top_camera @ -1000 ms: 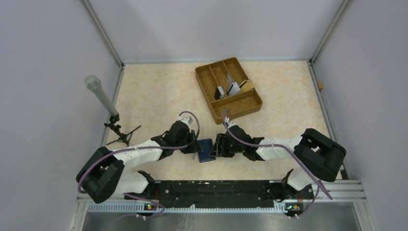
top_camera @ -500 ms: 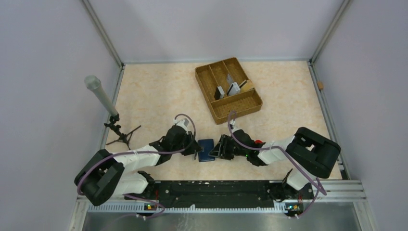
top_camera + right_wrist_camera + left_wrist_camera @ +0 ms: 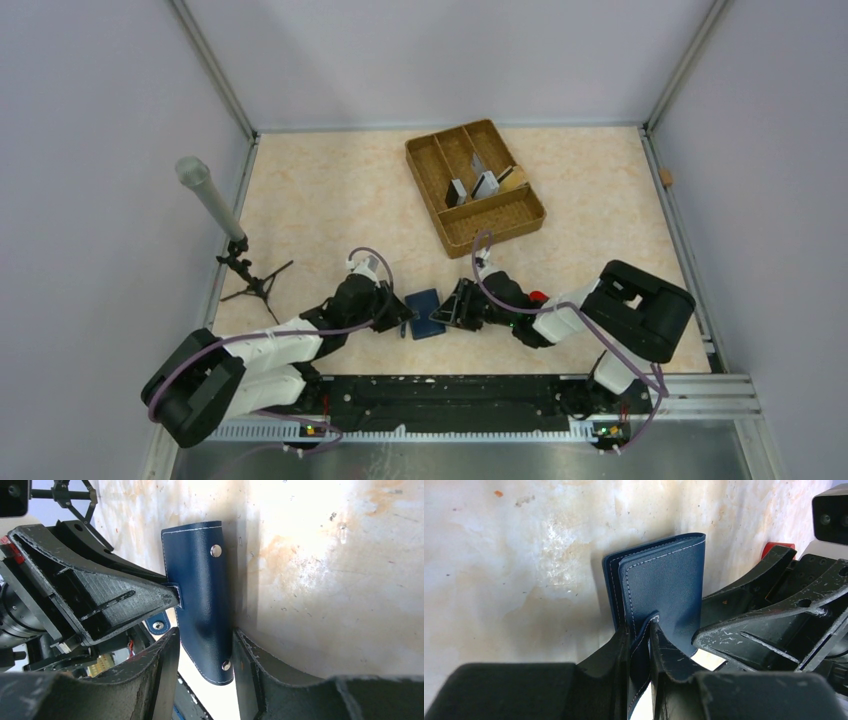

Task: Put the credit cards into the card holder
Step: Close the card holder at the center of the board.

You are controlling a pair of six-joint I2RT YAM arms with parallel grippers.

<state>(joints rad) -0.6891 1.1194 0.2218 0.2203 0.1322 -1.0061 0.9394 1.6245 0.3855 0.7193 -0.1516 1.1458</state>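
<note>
The card holder (image 3: pixel 424 313) sits in the lower centre of the top view, between both grippers. The left gripper (image 3: pixel 639 630) is clamped on its snap tab (image 3: pixel 639 655). The right gripper (image 3: pixel 206 632) has one jaw on each side of the holder's end; I cannot tell if they press it.

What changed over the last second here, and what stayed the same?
Both arms' elbows swung left, and the left arm drew back toward the near edge. The card holder turned slightly between the claws. The left claw pinches its snap tab; the right claw straddles its edge, grip unclear. The woven tray, the credit cards in it and the microphone stand stayed put.
</note>
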